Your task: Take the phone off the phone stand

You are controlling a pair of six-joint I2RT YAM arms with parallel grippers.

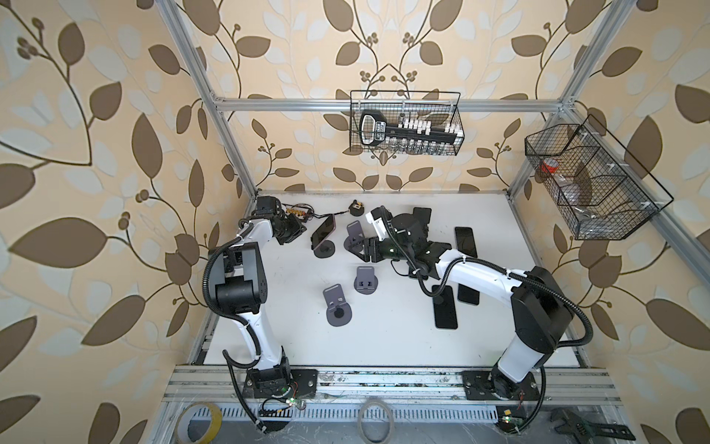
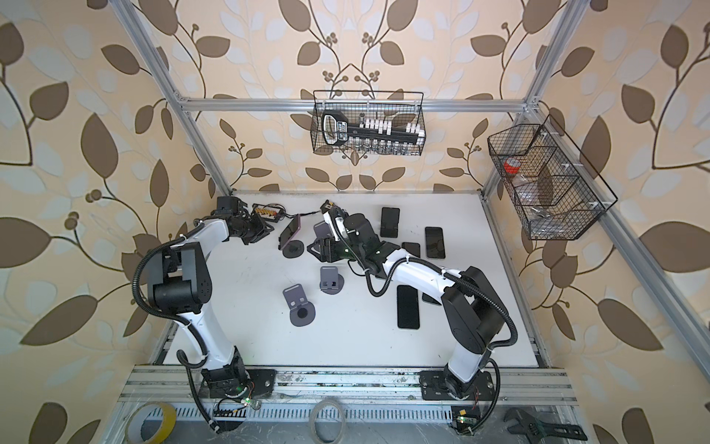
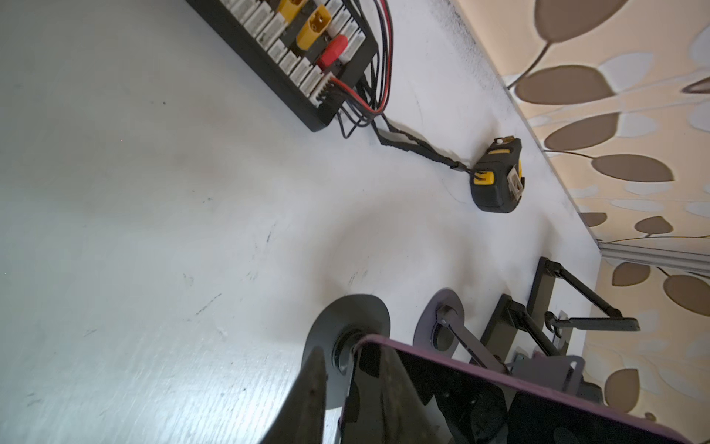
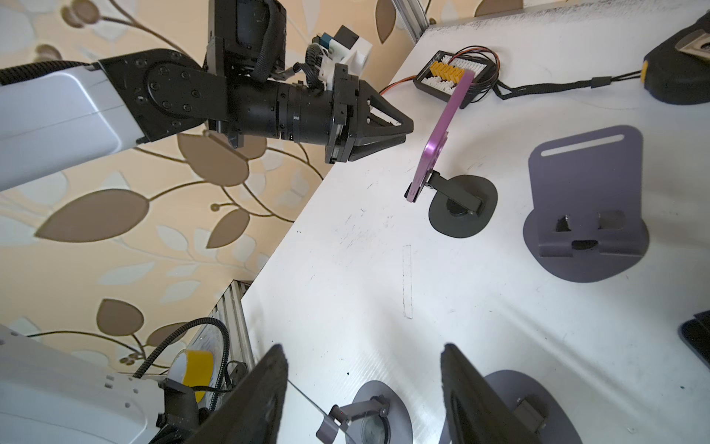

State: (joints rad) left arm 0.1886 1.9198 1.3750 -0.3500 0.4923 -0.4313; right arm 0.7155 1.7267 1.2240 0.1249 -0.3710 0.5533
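The purple phone (image 1: 322, 230) (image 2: 290, 230) leans on its dark phone stand (image 1: 324, 250) (image 4: 463, 209), screen turned toward my left arm. In the right wrist view the phone (image 4: 442, 130) shows edge-on. My left gripper (image 4: 409, 132) (image 1: 304, 230) points at the screen, its fingers drawn together to a point, with a strip of table showing between the tips and the phone. In the left wrist view the phone's corner (image 3: 359, 344) sits right at the fingertips. My right gripper (image 4: 361, 350) (image 1: 351, 246) is open over an empty grey stand (image 4: 378, 419), holding nothing.
Two more empty grey stands (image 1: 367, 282) (image 1: 338, 307) stand mid-table, and a black stand (image 1: 420, 217) at the back. Several black phones (image 1: 445, 307) (image 1: 465, 240) lie flat on the right. A connector board (image 1: 297, 212) and tape measure (image 1: 355, 209) sit near the back wall.
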